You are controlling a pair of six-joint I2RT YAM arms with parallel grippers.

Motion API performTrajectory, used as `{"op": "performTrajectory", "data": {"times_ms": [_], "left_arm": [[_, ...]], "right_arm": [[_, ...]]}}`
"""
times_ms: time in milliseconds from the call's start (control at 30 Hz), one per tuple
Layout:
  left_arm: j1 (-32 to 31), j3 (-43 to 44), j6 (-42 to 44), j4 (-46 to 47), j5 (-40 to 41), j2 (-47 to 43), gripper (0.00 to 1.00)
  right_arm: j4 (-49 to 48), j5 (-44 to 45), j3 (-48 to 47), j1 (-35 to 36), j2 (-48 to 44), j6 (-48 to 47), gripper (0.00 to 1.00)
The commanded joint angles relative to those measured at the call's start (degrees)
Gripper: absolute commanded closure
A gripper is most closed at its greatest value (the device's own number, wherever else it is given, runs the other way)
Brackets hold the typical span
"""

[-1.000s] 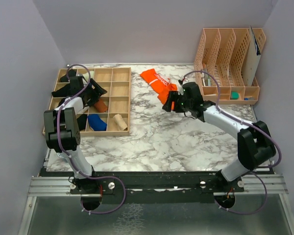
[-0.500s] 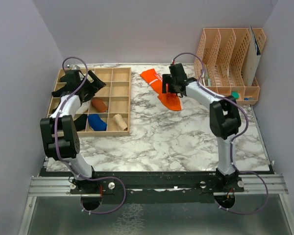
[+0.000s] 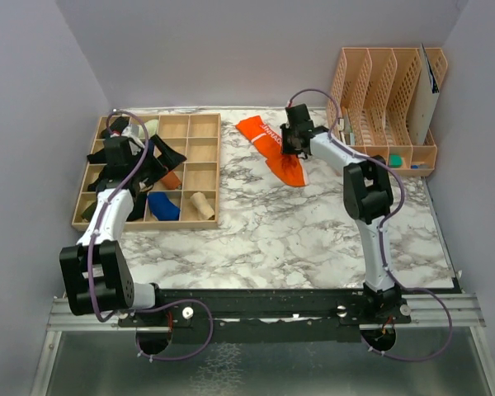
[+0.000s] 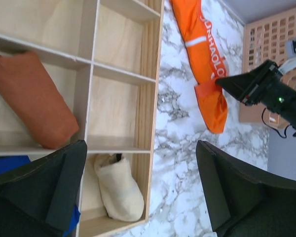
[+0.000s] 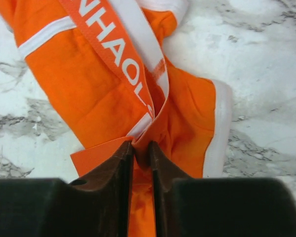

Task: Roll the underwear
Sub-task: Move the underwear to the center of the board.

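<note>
Orange cloth briefs (image 5: 79,84) with a white lettered waistband lie crumpled far out on the marble desk (image 3: 264,239), where the right tool (image 5: 141,148), freshly extended, has nipped shut on what looks like a fold; the left tool (image 4: 140,153) hangs spread over the wooden tray (image 4: 153,59). Rolling can't start until they are drawn nearer and laid flat.

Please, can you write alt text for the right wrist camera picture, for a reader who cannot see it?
The right tool pinches a fold of the orange underwear, its two dark fingers nearly together. The underwear, with a lettered waistband, lies crumpled on the marble table.
</note>
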State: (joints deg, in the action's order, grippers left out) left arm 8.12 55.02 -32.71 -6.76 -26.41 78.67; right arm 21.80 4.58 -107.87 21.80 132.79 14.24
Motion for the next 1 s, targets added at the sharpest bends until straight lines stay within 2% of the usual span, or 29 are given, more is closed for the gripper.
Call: {"op": "performTrajectory", "data": {"times_ms": [0,33,167,233,367,467,567,633,700,733,800,833,867,967], "left_arm": [[-0.4,-4.2,1.1,-0.7,-8.5,-4.7,0.01],[-0.6,-4.8,1.1,-0.7,-9.5,-5.7,0.01],[-1.9,-6.3,0.9,-1.9,-13.5,-10.0,0.01],[-3.3,-7.2,0.8,-2.3,-13.8,-12.7,0.01],[-6.9,-9.7,0.1,-2.7,-13.3,-17.7,0.01],[-9.8,-12.2,-1.4,-2.6,-12.0,-20.6,0.01],[-11.7,-14.4,-2.7,-3.1,-11.5,-23.0,0.01],[-12.1,-16.2,-4.5,-3.2,-11.9,-25.3,0.01],[-12.4,-18.1,-5.6,-3.1,-13.2,-28.7,0.01],[-12.4,-18.9,-5.6,-3.7,-13.8,-30.6,0.01],[-12.5,-20.9,-6.6,-4.5,-14.7,-34.8,0.01],[-12.5,-21.9,-7.3,-4.6,-15.5,-36.3,0.01],[-12.5,-22.6,-7.6,-4.9,-16.7,-37.5,0.01],[-12.5,-24.4,-7.4,-7.9,-18.8,-40.4,0.01]], "right_arm": [[0.5,-7.6,3.1,0.6,-2.9,-3.0,0.91],[-1.2,-10.5,6.0,1.0,-5.7,-6.1,0.98],[-7.7,-9.9,23.2,7.0,-22.3,-19.3,1.0],[-8.8,-13.4,32.4,8.8,-30.6,-22.6,1.0],[-5.3,-11.9,47.7,13.5,-44.3,-23.3,0.99],[-5.6,-20.2,57.1,16.8,-54.9,-21.9,1.0],[-7.8,-24.2,64.7,18.5,-65.4,-16.6,1.0],[-10.7,-28.5,68.7,18.5,-71.9,-9.3,0.99],[-7.8,-35.1,68.9,18.6,-74.0,-4.2,1.0],[-7.7,-39.8,69.9,18.5,-74.0,-3.1,0.95],[-7.0,-46.5,72.2,18.8,-71.9,-1.2,0.72],[-6.5,-46.5,73.0,19.9,-70.8,-0.9,0.68],[-7.2,-46.7,74.2,21.6,-70.0,-0.6,0.66],[-8.6,-50.1,76.0,25.6,-69.7,0.0,0.67]]}}
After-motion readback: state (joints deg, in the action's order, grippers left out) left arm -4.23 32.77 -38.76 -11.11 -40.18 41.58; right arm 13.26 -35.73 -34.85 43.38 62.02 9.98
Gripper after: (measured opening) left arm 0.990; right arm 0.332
